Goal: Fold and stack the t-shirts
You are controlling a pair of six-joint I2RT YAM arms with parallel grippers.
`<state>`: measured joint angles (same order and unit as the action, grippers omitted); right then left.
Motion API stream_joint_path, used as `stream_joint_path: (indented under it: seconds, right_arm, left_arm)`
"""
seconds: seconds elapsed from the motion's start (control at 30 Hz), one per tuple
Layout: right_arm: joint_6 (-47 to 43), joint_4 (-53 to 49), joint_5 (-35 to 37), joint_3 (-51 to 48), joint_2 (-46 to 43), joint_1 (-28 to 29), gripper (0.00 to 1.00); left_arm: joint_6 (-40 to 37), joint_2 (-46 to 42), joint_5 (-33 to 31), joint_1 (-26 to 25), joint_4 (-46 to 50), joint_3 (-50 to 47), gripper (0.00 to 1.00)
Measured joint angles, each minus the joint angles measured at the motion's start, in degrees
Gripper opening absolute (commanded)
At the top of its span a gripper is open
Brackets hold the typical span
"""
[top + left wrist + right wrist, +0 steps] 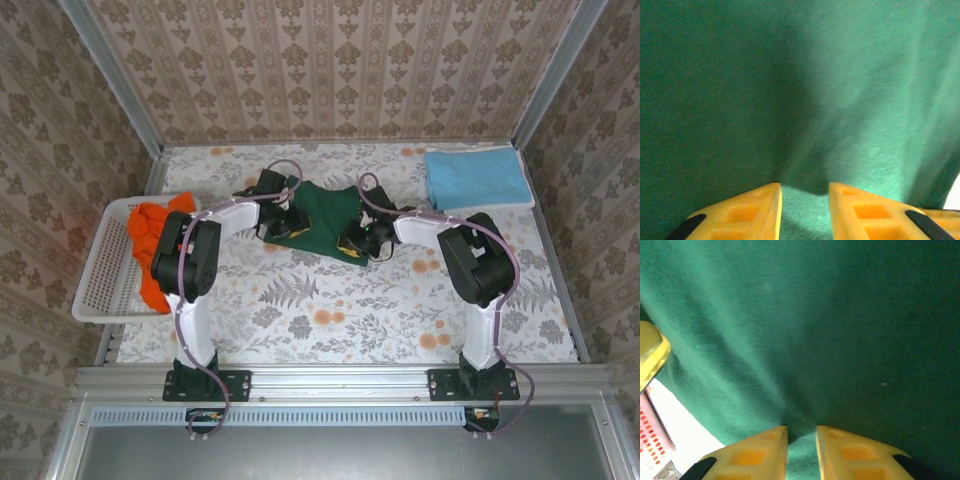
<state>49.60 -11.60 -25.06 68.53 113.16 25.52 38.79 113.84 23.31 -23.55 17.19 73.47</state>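
On table (pixel 330 310), dark green t-shirt (pixel 325 212), left gripper (pixel 805 186), right gripper (pixel 801 427) part open

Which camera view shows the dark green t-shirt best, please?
The top external view: it shows the dark green t-shirt in outline on the table, between both arms. The wrist views give close patches of cloth, under the parted fingers of the left gripper and the right gripper.

Top view: left gripper (pixel 285 224) and right gripper (pixel 355 245) too small to read the jaws, tips lost against the cloth. Orange shirts (pixel 150 225) bunched in the basket (pixel 100 285), partly behind the left arm — count unclear. Wrist views: green shirt (pixel 840 90) fills most of each — fingers (pixel 850 455) cut off at the bottom.
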Motion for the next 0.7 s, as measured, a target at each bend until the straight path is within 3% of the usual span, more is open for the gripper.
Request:
stream_joint_path:
  seconds: [0.23, 0.5, 0.57, 0.7]
  right_arm:
    - [-3.04, 3.82, -0.37, -5.88, -3.10, 0.57, 0.21]
    - [-3.82, 6.54, -0.33, -25.33, -18.40, 6.10, 0.23]
    - [-3.02, 6.64, -0.57, -29.66, -22.62, 7.85, 0.28]
    - [-1.46, 5.62, -1.11, -33.73, -29.09, 8.59, 0.48]
  left_arm:
    - [-0.26, -9.62, 0.04, -2.05, -7.34, -14.75, 0.30]
    - [3.30, -29.40, -2.54, -12.55, -9.44, -36.39, 0.34]
    - [5.31, -34.77, -3.50, -14.88, -8.72, -40.74, 0.36]
    - [7.50, -43.39, -6.01, -15.32, -2.43, -43.80, 0.46]
